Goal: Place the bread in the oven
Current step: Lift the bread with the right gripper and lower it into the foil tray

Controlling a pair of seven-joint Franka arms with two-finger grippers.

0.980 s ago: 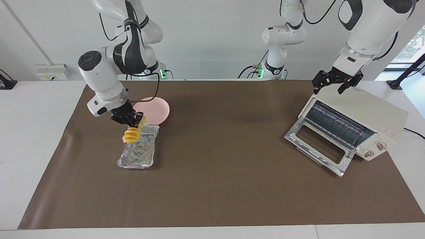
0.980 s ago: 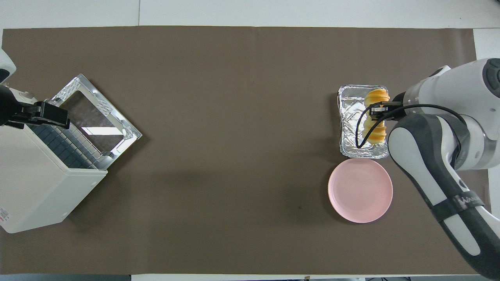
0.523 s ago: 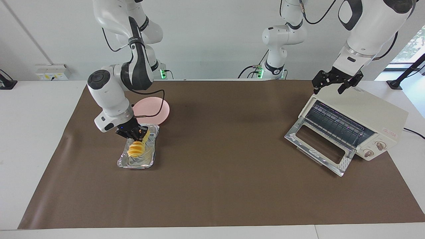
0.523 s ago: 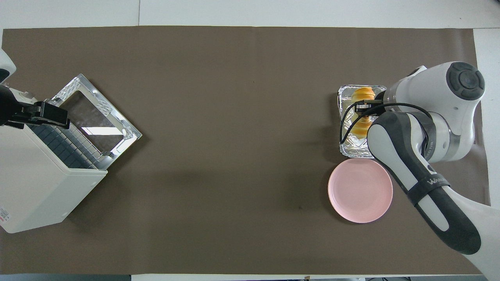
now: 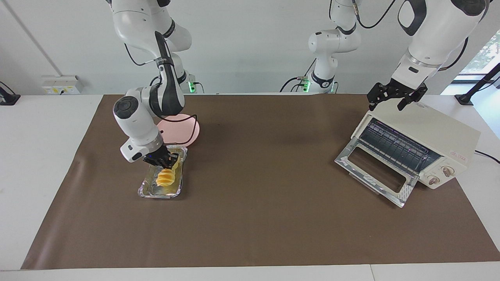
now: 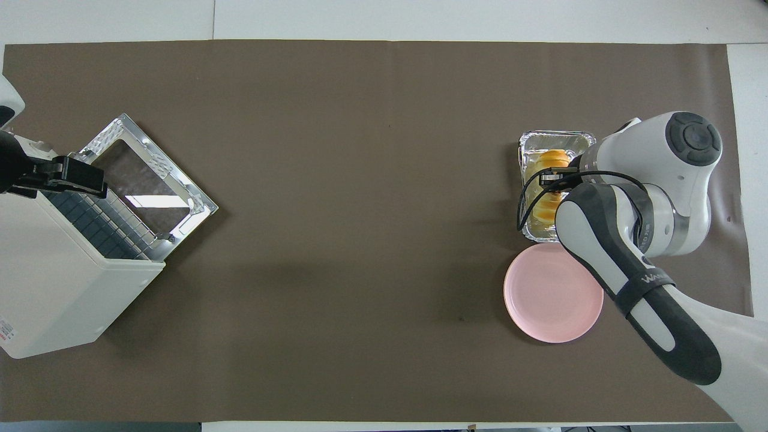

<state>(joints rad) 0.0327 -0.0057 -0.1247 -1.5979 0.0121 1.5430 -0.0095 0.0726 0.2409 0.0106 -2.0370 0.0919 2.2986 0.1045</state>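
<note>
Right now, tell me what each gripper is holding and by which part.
The right gripper holds the bread by its middle, down in the foil tray. The left gripper, over the oven, holds nothing.

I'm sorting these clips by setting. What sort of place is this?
Probably a robotics lab staged as a kitchen: a brown mat covering a white table, a cream-white toaster oven with its glass door down, and a crinkled silver foil tray beside a round pink plate.

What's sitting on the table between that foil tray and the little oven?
Nothing: only bare brown mat lies between the foil tray and the oven, shown in both views.
</note>
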